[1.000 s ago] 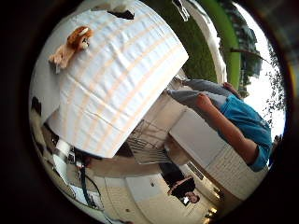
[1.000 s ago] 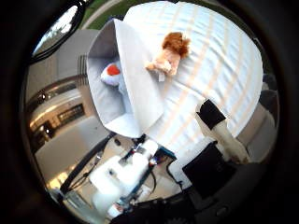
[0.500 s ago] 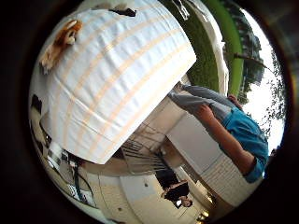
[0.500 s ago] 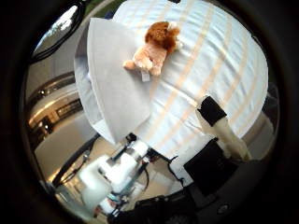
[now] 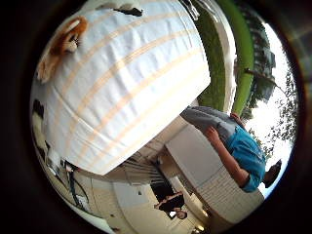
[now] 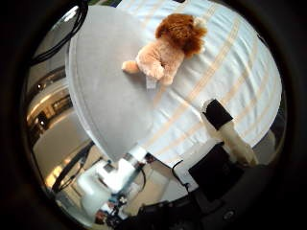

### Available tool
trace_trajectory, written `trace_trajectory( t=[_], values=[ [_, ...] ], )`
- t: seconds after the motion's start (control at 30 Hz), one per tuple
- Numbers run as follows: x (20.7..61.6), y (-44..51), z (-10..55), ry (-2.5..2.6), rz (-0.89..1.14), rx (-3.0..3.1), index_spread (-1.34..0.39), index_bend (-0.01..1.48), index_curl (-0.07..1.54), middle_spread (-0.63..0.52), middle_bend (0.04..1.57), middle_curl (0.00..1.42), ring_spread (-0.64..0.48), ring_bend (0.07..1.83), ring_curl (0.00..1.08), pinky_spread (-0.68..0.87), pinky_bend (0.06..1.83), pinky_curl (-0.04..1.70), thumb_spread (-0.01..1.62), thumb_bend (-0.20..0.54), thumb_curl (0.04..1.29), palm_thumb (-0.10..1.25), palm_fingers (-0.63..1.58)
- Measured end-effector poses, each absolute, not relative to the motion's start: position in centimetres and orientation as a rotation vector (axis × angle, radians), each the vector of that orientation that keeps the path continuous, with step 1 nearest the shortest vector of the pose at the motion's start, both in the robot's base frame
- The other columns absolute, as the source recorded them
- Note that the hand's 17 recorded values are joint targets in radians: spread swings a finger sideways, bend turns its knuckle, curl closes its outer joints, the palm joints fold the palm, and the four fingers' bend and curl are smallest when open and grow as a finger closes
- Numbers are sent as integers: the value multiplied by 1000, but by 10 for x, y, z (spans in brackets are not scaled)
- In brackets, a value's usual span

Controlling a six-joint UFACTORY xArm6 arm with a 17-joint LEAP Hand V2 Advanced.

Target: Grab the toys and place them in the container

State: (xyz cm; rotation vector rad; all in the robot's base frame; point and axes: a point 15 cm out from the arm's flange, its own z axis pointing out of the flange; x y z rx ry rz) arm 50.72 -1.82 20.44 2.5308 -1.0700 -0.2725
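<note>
A plush lion (image 6: 168,48) with an orange mane lies on a table under a white cloth with orange stripes (image 6: 235,67), right beside the white container (image 6: 106,91). My hand (image 6: 225,134) hovers above the cloth, a short way from the lion, with a white and black finger reaching out relaxed and holding nothing. The little finger side view shows the lion (image 5: 60,44) at the far edge of the striped cloth (image 5: 127,83).
The black pad of one of my fingers shows near the cloth's far edge. A person in a blue top (image 5: 242,151) stands beside a white cabinet (image 5: 205,171) away from the table. Grass (image 5: 210,58) lies beyond. The arm's base (image 6: 115,177) stands below the table.
The views have shifted closer to the lion, which now looks larger. The container's inside, with a red and white toy in it, has passed out of sight.
</note>
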Motion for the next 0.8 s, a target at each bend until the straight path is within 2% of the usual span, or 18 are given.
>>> trace_trajectory(
  t=[0.3,0.4,0.43,0.47,0.53,0.57,0.6,0.63,0.73,0.8],
  values=[
    [504,18,153,-971,-335,2511,-358,190,267,4,171,306,241,301,321,370,398,287,1061,-23,472,918,35],
    [504,21,141,-962,-349,2506,-310,230,287,-9,193,315,235,277,313,366,345,269,1058,-23,473,929,115],
    [504,20,140,-963,-347,2507,-277,261,300,-25,218,326,231,298,313,360,313,252,1054,-23,476,936,252],
    [506,20,139,-965,-342,2511,-269,263,298,-28,228,330,226,301,309,362,304,244,1053,-23,476,937,296],
    [512,15,141,-994,-318,2531,-285,221,287,-70,354,376,182,438,336,342,313,226,1048,-25,477,941,631],
    [515,12,142,-1015,-310,2541,-317,129,255,-92,473,422,156,582,376,329,339,229,1047,-23,479,948,792],
    [515,12,146,-1030,-307,2554,-331,95,239,-103,518,445,147,681,411,322,332,228,1046,-22,481,952,833],
    [516,14,149,-1039,-306,2567,-375,68,209,-135,632,513,116,887,505,308,347,249,1044,-24,482,955,844],
    [517,14,164,-1090,-299,2601,-454,157,175,-187,771,613,60,1100,619,309,469,291,1042,-26,483,957,922],
    [512,4,174,-1151,-314,2616,-505,188,155,-213,810,660,35,1164,660,317,610,335,1043,-28,485,953,986]
  ],
)
